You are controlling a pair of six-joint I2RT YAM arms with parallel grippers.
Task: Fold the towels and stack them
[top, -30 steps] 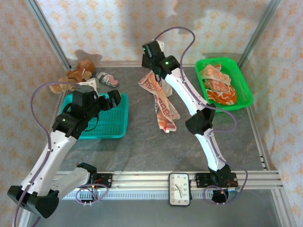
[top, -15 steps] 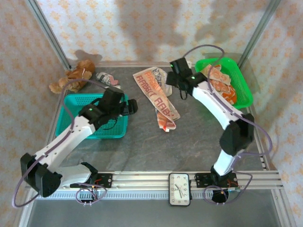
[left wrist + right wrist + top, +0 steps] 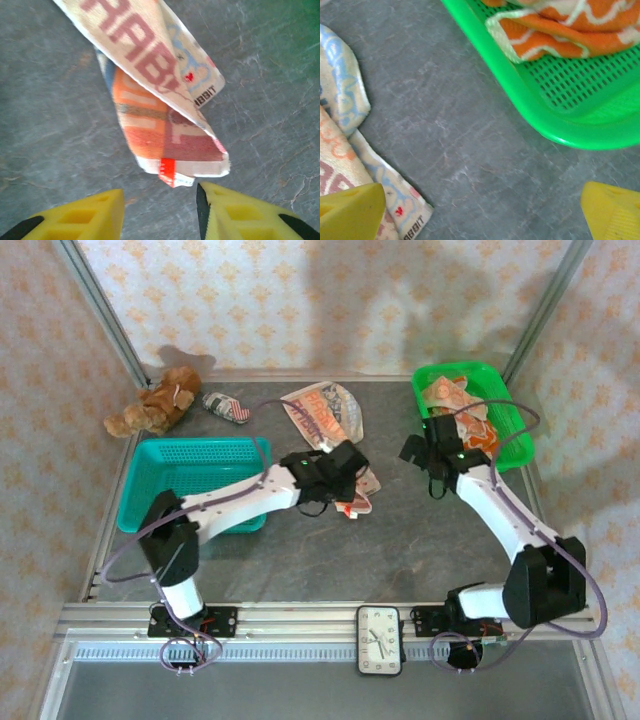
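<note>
— Where is the towel lying?

— One towel [image 3: 322, 418] lies loose on the grey desk [image 3: 300, 560], at the far middle, a rumpled strip running towards the near side. In the left wrist view its near end [image 3: 165, 130] shows a cream layer with red "RABBIT" lettering lapped over an orange and red layer. There is a small red tag at the edge.

— And the other towels?

— The other towels [image 3: 458, 425], orange and cream, are heaped and crumpled in the green basket [image 3: 460, 366] at the far right. The right wrist view catches one orange fold [image 3: 555, 25] inside the basket's rim [image 3: 520, 95], and a corner of the loose towel [image 3: 350, 165] on the desk at the left.

— The left jaws?

— They are over the loose towel's near end in the top view, and apart. The yellow fingertips [image 3: 95, 212] stand either side of a gap, and the tagged edge lies just ahead of it, not between them. Nothing is gripped.

— The right jaws?

— Wide apart over bare desk, between the loose towel and the green basket, holding nothing. Their fingertips [image 3: 610, 207] sit at the lower corners of the wrist view.

— What else is around?

— A teal basket [image 3: 180, 485] sits at the left, and in the top view the left arm crosses its near right corner. A brown teddy bear [image 3: 155, 405] and a small striped shoe [image 3: 228, 407] lie at the far left. A clock [image 3: 380, 640] sits on the rail at the near edge.
</note>
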